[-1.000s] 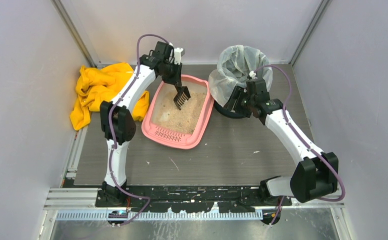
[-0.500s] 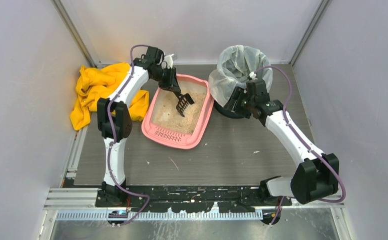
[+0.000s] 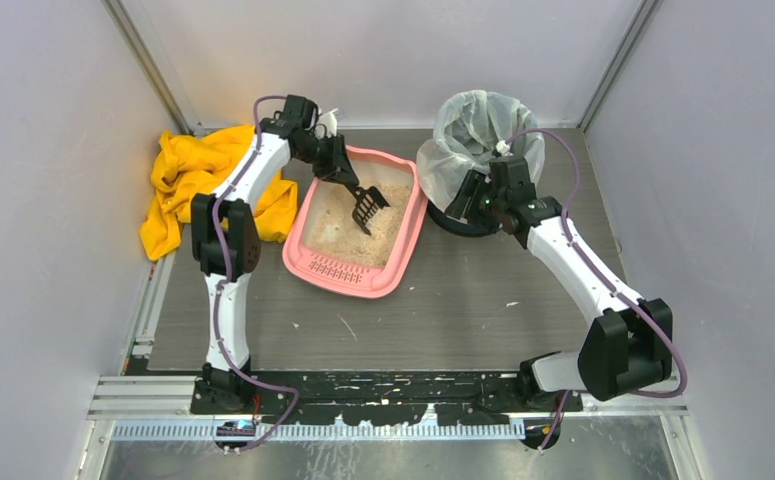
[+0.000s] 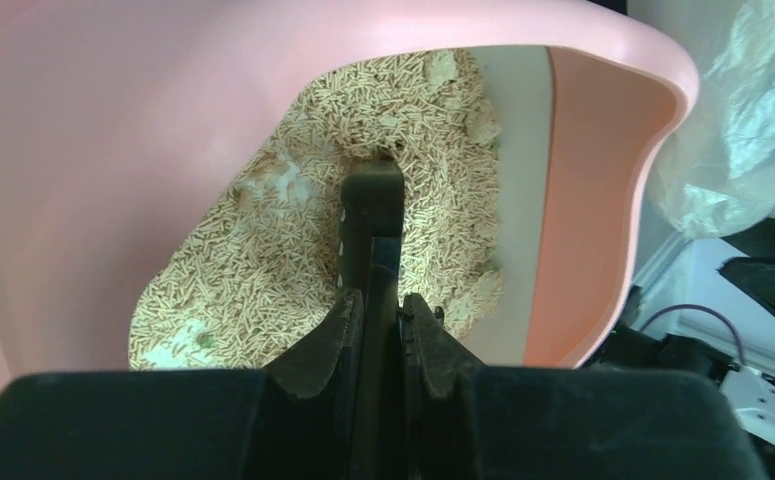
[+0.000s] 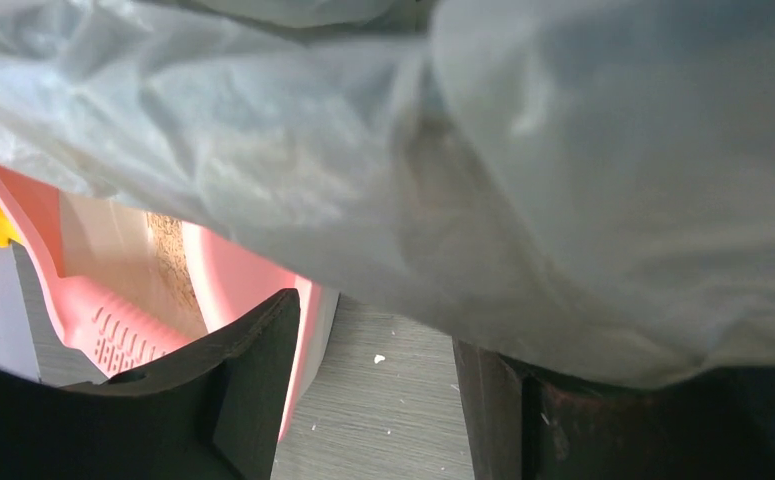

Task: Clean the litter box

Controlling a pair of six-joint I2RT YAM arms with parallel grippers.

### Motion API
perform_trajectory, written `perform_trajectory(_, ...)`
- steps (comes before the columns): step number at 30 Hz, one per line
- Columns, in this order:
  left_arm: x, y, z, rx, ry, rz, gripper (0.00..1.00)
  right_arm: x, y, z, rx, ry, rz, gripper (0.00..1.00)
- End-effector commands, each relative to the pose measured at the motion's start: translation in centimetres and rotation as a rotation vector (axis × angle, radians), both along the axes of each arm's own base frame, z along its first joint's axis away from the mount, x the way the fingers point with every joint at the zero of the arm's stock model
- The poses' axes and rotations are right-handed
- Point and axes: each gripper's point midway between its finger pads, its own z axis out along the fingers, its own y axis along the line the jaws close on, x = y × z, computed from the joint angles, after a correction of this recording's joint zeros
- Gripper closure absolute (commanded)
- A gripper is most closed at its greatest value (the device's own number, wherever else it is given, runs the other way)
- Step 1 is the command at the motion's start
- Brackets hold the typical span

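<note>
Jaws of the left gripper (image 4: pixel 383 310) are clamping the flat black handle of a slotted scoop (image 4: pixel 371 200), its head digging ahead into beige pellet litter (image 4: pixel 263 260); the shallow pink litter box (image 3: pixel 338 268) is lying beneath, long axis running away from the arms. Alongside, the right gripper (image 5: pixel 373 400) is gaping empty beside the plastic-lined bin (image 3: pixel 478 125).

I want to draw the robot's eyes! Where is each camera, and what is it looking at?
Top external: high behind the arms, looking down; both arms, the litter box, yellow cloth and lined bin show.
Left wrist: on the left arm, looking into the litter; its left tool grips the black scoop.
Right wrist: on the right arm, facing the bin's plastic liner close up; the right tool shows below.
Shared: all three see the pink litter box.
</note>
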Motion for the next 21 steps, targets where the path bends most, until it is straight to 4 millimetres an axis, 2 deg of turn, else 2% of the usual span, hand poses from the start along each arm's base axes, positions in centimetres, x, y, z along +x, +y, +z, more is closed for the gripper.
perform_trajectory(1,0.0,-0.7,4.3,-0.196,0.009,0.000,1.00,1.1,0.1,0.9,0.005,-0.026,-0.002,0.38)
perform_trajectory(10,0.6,0.8,4.5,-0.237,0.026,0.032,1.00,1.5,0.4,0.3,0.004,-0.011,0.001,0.38)
perform_trajectory(16,1.1,2.7,5.9,-0.251,-0.014,0.043,1.00,1.7,0.4,0.2,0.009,-0.008,-0.006,0.38)
perform_trajectory(21,0.7,3.6,6.5,-0.258,-0.019,0.041,1.00,2.0,0.4,-0.1,0.008,-0.008,-0.015,0.39)
